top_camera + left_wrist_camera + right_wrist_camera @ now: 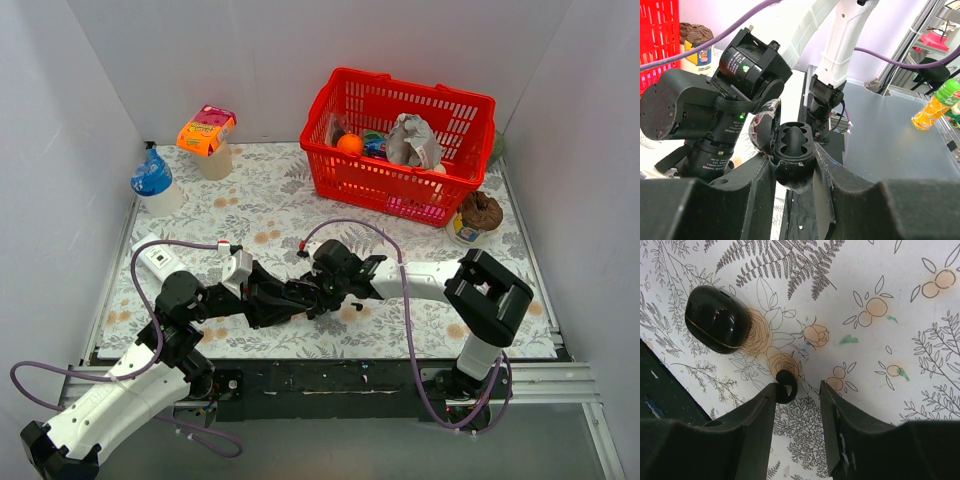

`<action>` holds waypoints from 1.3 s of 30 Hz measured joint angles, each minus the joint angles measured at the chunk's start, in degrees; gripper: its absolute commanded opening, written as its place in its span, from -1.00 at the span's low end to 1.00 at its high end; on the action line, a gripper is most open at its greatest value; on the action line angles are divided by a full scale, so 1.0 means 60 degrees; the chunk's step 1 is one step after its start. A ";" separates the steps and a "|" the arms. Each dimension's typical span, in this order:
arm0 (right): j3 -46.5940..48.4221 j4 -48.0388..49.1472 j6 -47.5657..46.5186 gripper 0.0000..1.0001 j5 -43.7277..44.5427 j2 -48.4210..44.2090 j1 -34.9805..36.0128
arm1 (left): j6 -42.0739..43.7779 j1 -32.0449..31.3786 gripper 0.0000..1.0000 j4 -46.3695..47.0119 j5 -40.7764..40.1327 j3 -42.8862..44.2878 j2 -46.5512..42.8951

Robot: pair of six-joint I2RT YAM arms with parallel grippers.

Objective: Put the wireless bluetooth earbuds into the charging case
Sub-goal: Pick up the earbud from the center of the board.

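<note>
My left gripper point(792, 172) is shut on the open black charging case point(794, 145) and holds it above the table's near edge. The case's two wells face up and look empty; its lid hangs open to the left. My right gripper point(799, 387) is open, low over the floral cloth. One tiny black earbud point(786, 386) lies on the cloth against the tip of its left finger point(760, 415). Another earbud shows on the cloth just right of the right gripper's fingers. In the top view the left gripper point(300, 297) and right gripper point(328, 298) almost meet at the table's middle front.
A larger black oval pebble-like piece point(717, 318) lies on the cloth up-left of the earbud. A red basket point(400, 140) of items stands at the back right, a brown-topped cup point(478, 215) beside it. A blue bottle point(152, 180), an orange-lidded cup point(207, 135) and a white device point(158, 258) are at the left.
</note>
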 measured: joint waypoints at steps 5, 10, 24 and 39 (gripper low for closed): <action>0.0084 0.0120 0.0036 -0.20 -0.0018 0.0149 0.0069 | 0.0022 0.0000 -1.00 -0.0044 -0.0018 0.0000 -0.0007; 0.0084 0.0226 0.0080 -0.25 -0.0040 0.0189 0.0109 | 0.0022 0.0000 -1.00 -0.0058 -0.0029 0.0000 -0.0080; 0.0208 0.0423 0.0186 -0.56 -0.0204 0.0426 0.0262 | 0.0025 0.0000 -1.00 -0.0073 -0.0029 0.0000 -0.0087; 0.0164 -0.0073 0.0193 -0.97 -0.0113 0.0004 0.0277 | 0.0018 0.0000 -1.00 -0.0040 -0.0029 0.0000 -0.0036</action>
